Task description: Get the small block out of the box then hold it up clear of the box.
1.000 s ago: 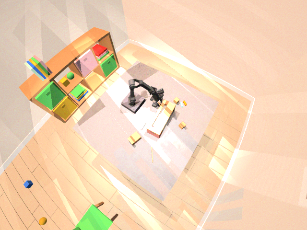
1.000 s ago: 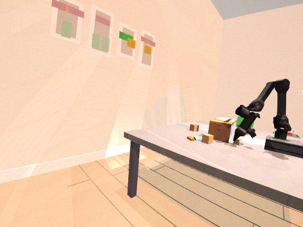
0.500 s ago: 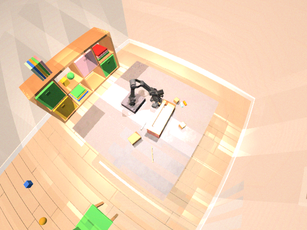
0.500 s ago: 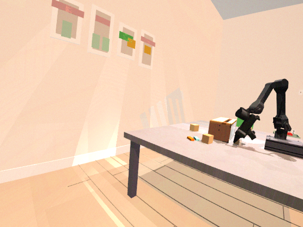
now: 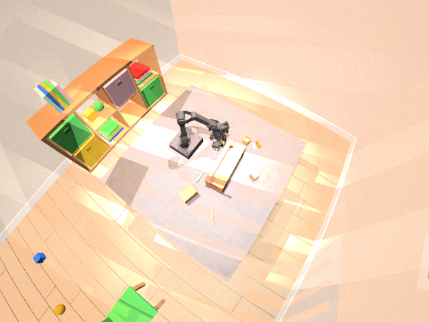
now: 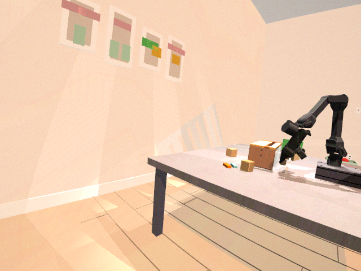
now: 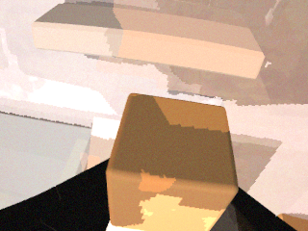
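The small orange-brown block sits between the two black fingertips in the wrist view. My gripper is shut on it. In the exterior view the block shows small at the fingertips, beside the open end of the box; whether it touches the table cannot be told. The long wooden box stands upright on the table, close beside the gripper. A pale bar lies just beyond the block in the wrist view.
Wooden blocks stand near the box, one off its near end, another behind it. Small orange and light-blue pieces lie there too. A larger block and a thin stick lie on the other side.
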